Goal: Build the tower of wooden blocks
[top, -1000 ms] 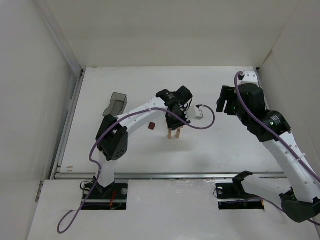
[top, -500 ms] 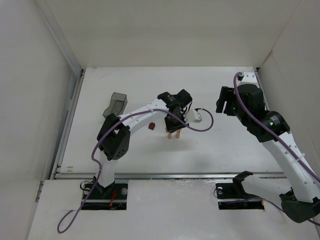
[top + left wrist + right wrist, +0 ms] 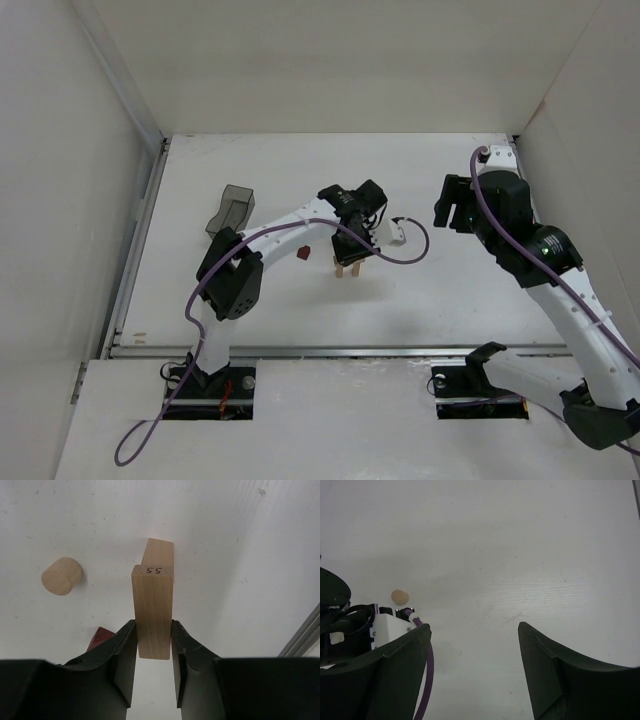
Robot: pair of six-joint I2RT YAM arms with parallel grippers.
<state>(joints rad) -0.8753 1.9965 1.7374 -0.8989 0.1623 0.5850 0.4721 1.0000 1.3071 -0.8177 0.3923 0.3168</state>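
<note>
One red cube [image 3: 303, 254] loose on table [image 3: 280, 310]. Left claw [image 3: 153, 625] clamped on pale block [image 3: 152, 605], second pale block [image 3: 159, 550] just beyond. Set down flat, as plank across the two upright blocks; release slowly. Right claw [image 3: 474, 629] wide open, empty, well apart.

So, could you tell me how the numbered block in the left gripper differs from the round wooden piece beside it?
The numbered block is long and square-edged; the round piece is a stubby cylinder. The block is clamped in the left gripper; the round piece sits free on the table, untouched. The block's end bears a printed 55; the round piece shows no marking. Both are pale wood.
</note>
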